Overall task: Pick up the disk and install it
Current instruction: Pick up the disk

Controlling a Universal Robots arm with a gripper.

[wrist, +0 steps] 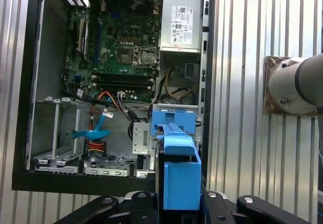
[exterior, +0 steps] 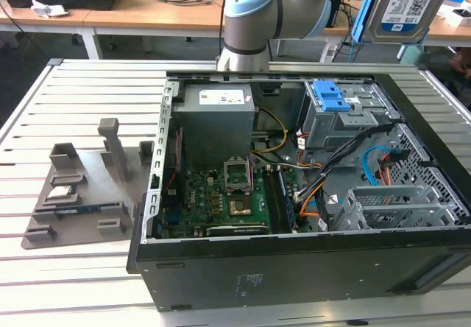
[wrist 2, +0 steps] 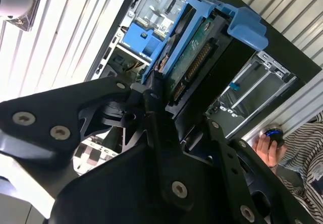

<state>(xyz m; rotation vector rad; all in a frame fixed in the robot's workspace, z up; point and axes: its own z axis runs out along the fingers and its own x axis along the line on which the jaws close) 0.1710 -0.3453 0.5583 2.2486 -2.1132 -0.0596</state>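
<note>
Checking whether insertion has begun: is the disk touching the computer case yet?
Apart. In the exterior view the disk hangs in the air above the far edge of the computer case, with a plain gap between them.

Table: here we have a pale slatted metal table (exterior: 81, 84), and it carries the lot
Computer case: big black computer case (exterior: 294, 275), lid off, lying flat on the slats
Fixture: grey moulded fixture (exterior: 81, 194) flat on the slats, just beside the case on the exterior view's left
Arm base: robot arm base (exterior: 239, 58) standing on the table, close against the case's far side in the exterior view
</note>
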